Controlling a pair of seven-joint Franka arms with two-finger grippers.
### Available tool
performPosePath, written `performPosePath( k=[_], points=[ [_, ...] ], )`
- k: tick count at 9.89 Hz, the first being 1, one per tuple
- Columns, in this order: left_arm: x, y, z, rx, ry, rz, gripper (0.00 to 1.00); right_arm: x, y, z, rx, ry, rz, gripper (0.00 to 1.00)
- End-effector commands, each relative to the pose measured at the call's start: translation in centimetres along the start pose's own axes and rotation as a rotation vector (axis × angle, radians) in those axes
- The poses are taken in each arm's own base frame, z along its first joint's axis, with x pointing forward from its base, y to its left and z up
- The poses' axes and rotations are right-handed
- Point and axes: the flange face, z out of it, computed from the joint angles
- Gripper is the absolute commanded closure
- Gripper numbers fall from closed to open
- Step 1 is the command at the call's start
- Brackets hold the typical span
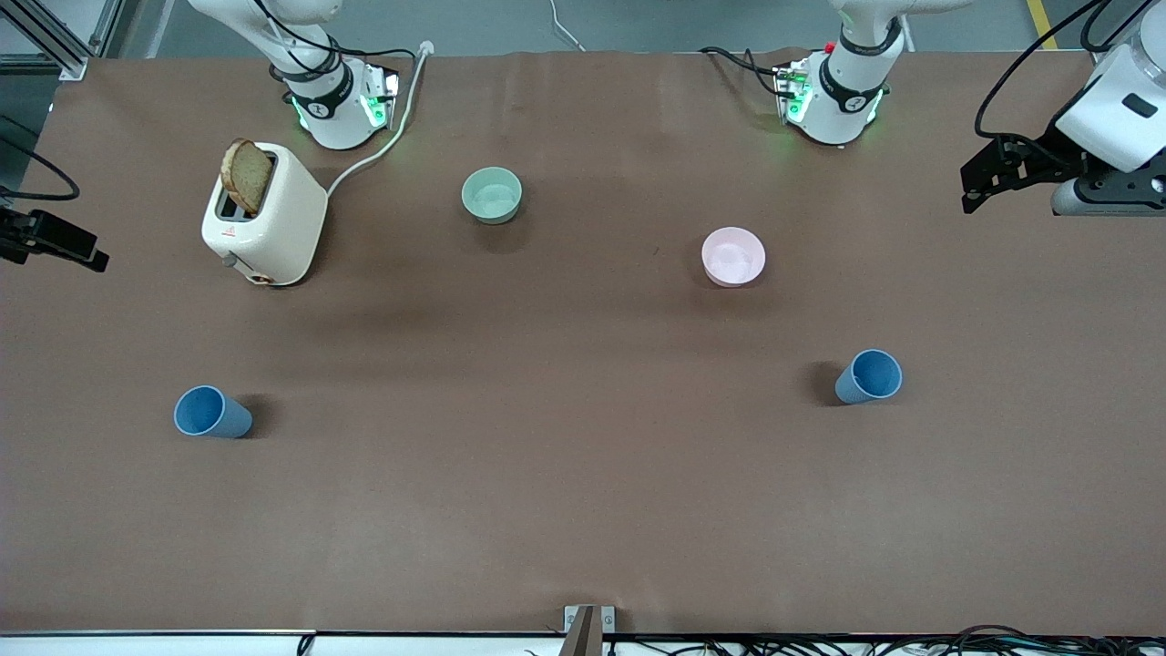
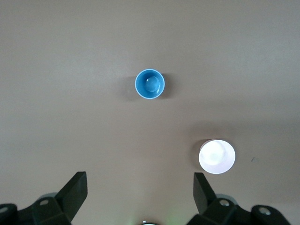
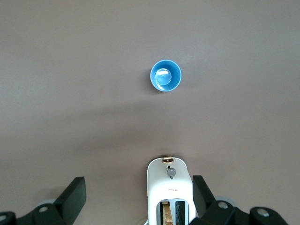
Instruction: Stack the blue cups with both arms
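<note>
Two blue cups stand upright and far apart on the brown table. One point(image 1: 870, 376) is toward the left arm's end, nearer the front camera than the pink bowl; it also shows in the left wrist view point(image 2: 150, 84). The other point(image 1: 211, 413) is toward the right arm's end and shows in the right wrist view point(image 3: 165, 75). My left gripper point(image 1: 988, 178) hangs high over the left arm's end of the table, open and empty point(image 2: 139, 190). My right gripper point(image 1: 55, 241) hangs high at the right arm's end, open and empty point(image 3: 138, 192).
A pink bowl point(image 1: 733, 256) and a mint-green bowl point(image 1: 492, 194) sit nearer the arm bases. A white toaster point(image 1: 264, 219) with a slice of bread point(image 1: 246, 175) stands by the right arm's base, its cord running toward the base.
</note>
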Motion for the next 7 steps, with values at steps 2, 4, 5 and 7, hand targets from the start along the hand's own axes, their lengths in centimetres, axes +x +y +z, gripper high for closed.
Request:
performPosePath(
  k=[2,4,5,7],
  points=[
    [0.6,-0.7,1.0,0.006,-0.024,0.003,0.0,-0.8,0.3,-0.2,0.013,0.0,-0.004,0.0],
    [1.9,-0.9,2.6,0.009,-0.051,0.001,0.0,-0.7,0.2,-0.5,0.013,0.007,-0.005,0.0],
    [4.3,-1.0,5.2,0.001,-0.081,0.003,0.0,-0.5,0.4,-0.3,0.012,0.003,-0.002,0.0],
    [7.7,-0.9,11.1,-0.012,-0.061,-0.016,0.0,-0.3,0.7,-0.2,0.003,0.009,-0.083,0.0]
  ],
)
